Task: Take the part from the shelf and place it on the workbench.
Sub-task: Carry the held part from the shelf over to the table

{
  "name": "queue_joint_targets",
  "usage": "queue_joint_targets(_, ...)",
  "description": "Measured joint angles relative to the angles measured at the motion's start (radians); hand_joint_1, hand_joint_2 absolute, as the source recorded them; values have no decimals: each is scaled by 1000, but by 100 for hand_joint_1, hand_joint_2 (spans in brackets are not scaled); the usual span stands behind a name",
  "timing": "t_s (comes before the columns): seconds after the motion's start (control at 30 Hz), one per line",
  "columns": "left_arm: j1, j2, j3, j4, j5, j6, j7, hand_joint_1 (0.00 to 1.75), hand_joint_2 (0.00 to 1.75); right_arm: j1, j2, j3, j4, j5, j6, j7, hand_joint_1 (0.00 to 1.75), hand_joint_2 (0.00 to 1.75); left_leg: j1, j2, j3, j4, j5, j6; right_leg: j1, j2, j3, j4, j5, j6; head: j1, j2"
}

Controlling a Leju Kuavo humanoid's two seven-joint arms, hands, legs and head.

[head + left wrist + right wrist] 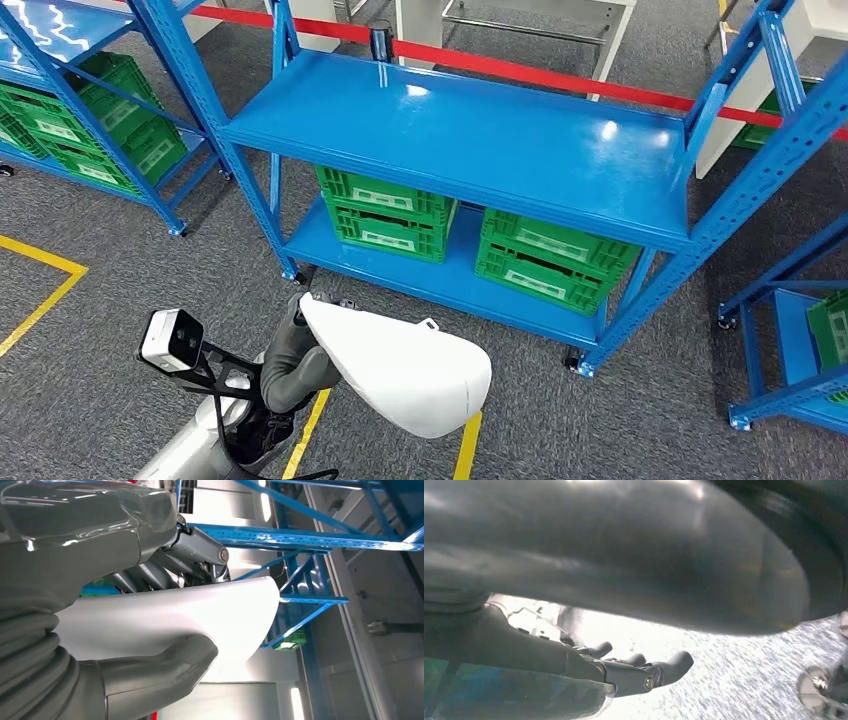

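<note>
On your far left stands a blue shelf rack with green crates stacked on its lower level. Yellow floor tape runs across the grey carpet below it. Straight ahead you face the middle blue shelf; its wide top board is bare and glossy, and two stacks of green bins sit on its bottom board. A red barrier band stretches behind it. At your right edge another blue rack leans into the frame, holding one more green crate.

You hold the part low in front of you, above the carpet and clear of the middle shelf's front edge. It is a smooth, white, glossy shell, pointed at one end and broad and rounded at the other, with a small tab on its upper rim. Your left hand grips it at the pointed end: in the left wrist view the thumb presses one face while the fingers curl over the opposite edge.

Your right hand hangs over the carpet, its fingers loosely spread and holding nothing.
</note>
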Motion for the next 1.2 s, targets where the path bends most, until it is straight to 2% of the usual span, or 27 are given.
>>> queue_joint_targets(0.1, -3, -1, -1, 9, 14, -8, 4, 175, 175, 2, -1, 0, 0, 3, 9, -3, 0, 0, 4, 0, -11, 15, -3, -13, 3, 4, -5, 4, 2, -25, -2, 0)
queue_joint_targets(0.13, -4, -1, -1, 11, 15, -9, 5, 175, 175, 2, -2, 0, 0, 4, 11, -4, 0, 0, 7, -1, -14, 23, -10, -17, 3, 4, -6, 4, 4, -30, -2, 0)
queue_joint_targets(0.17, -5, -1, -1, 13, 17, -9, 5, 175, 175, 3, -3, 0, 0, 6, 17, -8, 0, 0, 9, -2, -24, 48, -29, -21, 2, 5, -6, 3, 7, -34, -3, 0)
queue_joint_targets(0.2, -6, -1, -1, 14, 17, -9, 6, 175, 175, 4, -6, 0, 0, 9, 26, -14, 0, 0, 10, -3, -42, 92, -58, -25, 1, 5, -7, 3, 8, -37, -3, 0)
queue_joint_targets(0.27, -8, -2, -3, 19, 18, -9, 10, 175, 175, 6, -16, 1, 0, 16, 52, -32, 0, 0, 11, -4, -99, 228, -128, -30, 4, 5, -12, 3, 10, -41, -3, 0)
queue_joint_targets(0.3, -8, -2, -4, 21, 19, -9, 13, 175, 175, 8, -21, 1, 0, 19, 62, -39, 0, 0, 11, -4, -122, 281, -148, -30, 5, 5, -14, 4, 11, -43, -3, 0)
queue_joint_targets(0.33, -8, -2, -5, 24, 20, -9, 16, 175, 175, 9, -26, 1, 0, 20, 69, -43, 0, 0, 11, -4, -130, 304, -151, -28, 7, 5, -15, 4, 12, -43, -3, 0)
queue_joint_targets(0.37, -9, -2, -6, 25, 20, -9, 18, 175, 175, 11, -30, 1, 0, 21, 73, -46, 0, 0, 10, -5, -117, 283, -134, -23, 9, 6, -15, 4, 12, -44, -3, 0)
queue_joint_targets(0.43, -12, -3, -6, 26, 21, -10, 20, 175, 175, 12, -34, 1, 0, 22, 76, -49, 0, 0, 7, -9, -44, 151, -75, -6, 12, 8, -13, 3, 13, -44, -3, 0)
queue_joint_targets(0.5, -16, -5, -6, 26, 21, -10, 20, 175, 175, 12, -36, 1, 0, 22, 76, -51, 0, 0, -1, -12, 12, 45, -44, 10, 14, 9, -14, 1, 16, -39, -2, 0)
queue_joint_targets(0.6, -19, -6, -6, 26, 21, -10, 21, 175, 175, 12, -38, 1, -1, 22, 78, -52, 0, 0, -9, -11, 20, 16, -38, 18, 12, 8, -16, -8, 23, -25, -4, 0)
queue_joint_targets(0.67, -21, -8, -7, 25, 21, -11, 21, 175, 175, 12, -39, 2, -1, 23, 84, -53, 0, 0, -5, -8, 27, -7, -23, 23, 14, 5, -25, 4, 15, -21, -3, 0)
queue_joint_targets(0.7, -22, -10, -8, 25, 22, -11, 21, 175, 175, 12, -39, 2, -1, 23, 87, -54, 0, 0, -3, -7, 31, -19, -16, 26, 15, 4, -42, 40, -4, -24, -2, 0)
queue_joint_targets(0.77, -23, -11, -10, 26, 24, -11, 21, 175, 175, 13, -42, 2, -1, 25, 91, -56, 0, 0, -5, -5, 30, -26, -10, 30, 17, 3, -105, 170, -63, -31, -1, 0)
queue_joint_targets(0.8, -21, -12, -11, 26, 25, -12, 21, 175, 175, 15, -44, 3, -1, 26, 92, -56, 0, 0, -7, -5, 29, -26, -10, 31, 17, 3, -134, 233, -85, -31, -1, 0)
queue_joint_targets(0.83, -20, -12, -13, 27, 25, -12, 21, 175, 175, 16, -45, 3, -1, 26, 93, -56, 0, 0, -9, -5, 28, -26, -10, 31, 17, 3, -150, 269, -93, -27, -1, 0)
queue_joint_targets(0.87, -19, -12, -15, 28, 25, -12, 21, 175, 175, 18, -47, 3, -1, 27, 93, -56, 0, 0, -11, -6, 29, -25, -10, 31, 17, 3, -144, 258, -83, -20, -1, 0)
queue_joint_targets(0.9, -19, -12, -16, 28, 25, -12, 21, 175, 175, 19, -49, 4, 0, 28, 94, -56, 0, 0, -11, -6, 29, -23, -10, 31, 17, 2, -118, 207, -60, -12, -1, 0)
queue_joint_targets(0.93, -19, -12, -18, 29, 26, -12, 21, 175, 175, 19, -50, 4, 0, 28, 94, -56, 0, 0, -12, -7, 29, -20, -11, 29, 16, 0, -78, 130, -30, -5, -1, 0)
queue_joint_targets(0.97, -19, -12, -19, 29, 26, -12, 21, 175, 175, 19, -52, 4, 0, 28, 94, -56, 0, 0, -14, -8, 27, -15, -14, 25, 18, -1, -40, 57, -5, -4, -1, 0)
queue_joint_targets(1.0, -19, -11, -20, 29, 26, -12, 21, 175, 175, 19, -53, 4, 0, 28, 94, -57, 0, 0, -16, -8, 25, -10, -16, 21, 19, -2, -15, 8, 11, -9, -1, 0)
queue_joint_targets(1.03, -19, -11, -21, 29, 26, -12, 21, 175, 175, 18, -53, 4, 0, 28, 94, -57, 0, 0, -19, -8, 22, -7, -18, 17, 21, -2, -2, -18, 19, -16, -2, 0)
queue_joint_targets(1.13, -20, -10, -23, 29, 27, -12, 21, 175, 175, 18, -53, 8, -1, 33, 102, -58, 0, 0, -18, -11, 15, 1, -22, 7, 19, -2, -2, -24, 24, -36, -2, 0)
queue_joint_targets(1.2, -21, -9, -23, 29, 29, -12, 21, 175, 175, 17, -53, 13, -1, 40, 111, -60, 0, 0, -13, -13, -8, 51, -55, -6, 13, -5, 0, -27, 27, -45, -5, 0)
